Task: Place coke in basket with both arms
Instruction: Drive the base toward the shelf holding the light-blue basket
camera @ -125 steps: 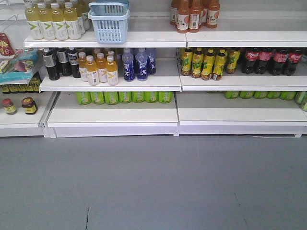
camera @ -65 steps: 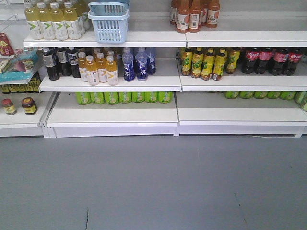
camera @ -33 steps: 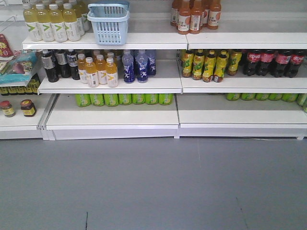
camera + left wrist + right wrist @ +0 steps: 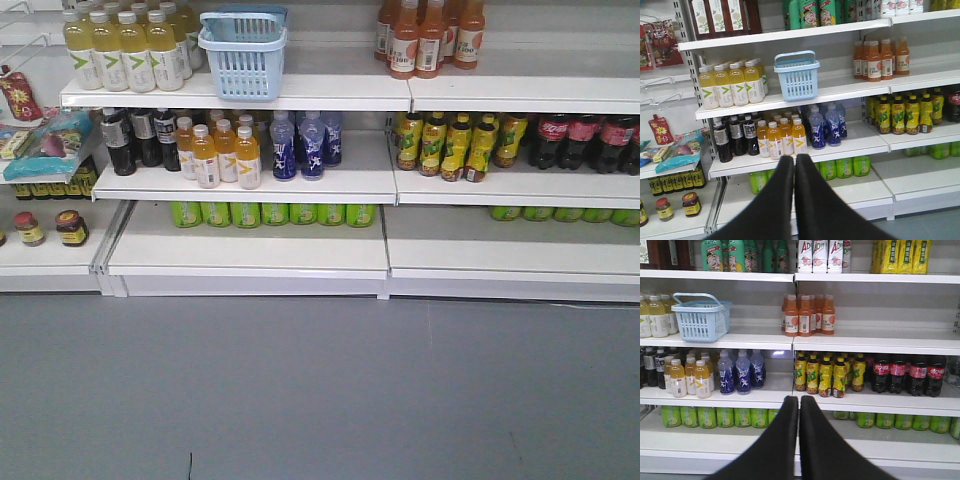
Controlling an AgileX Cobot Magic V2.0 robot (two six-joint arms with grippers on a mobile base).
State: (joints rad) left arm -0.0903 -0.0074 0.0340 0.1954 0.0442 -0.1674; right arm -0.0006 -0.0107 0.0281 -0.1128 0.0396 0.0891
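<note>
Well, basket [image 4: 243, 55] near shelf [image 4: 330, 95] edge; L gripper [image 4: 794, 160] & R gripper [image 4: 799, 400] pinched closed, empty.

The pale blue slotted basket [image 4: 243, 55] stood upright, handle raised, on a white shelf [image 4: 340, 88]. Dark, red-labelled coke bottles [image 4: 578, 142] stood in a row on the lower shelf [image 4: 520, 187], well right.

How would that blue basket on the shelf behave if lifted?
Probably light: the basket looks like thin slotted plastic, with nothing showing through. Its raised handle would likely swing. It might slide easily on the smooth shelf.
</note>
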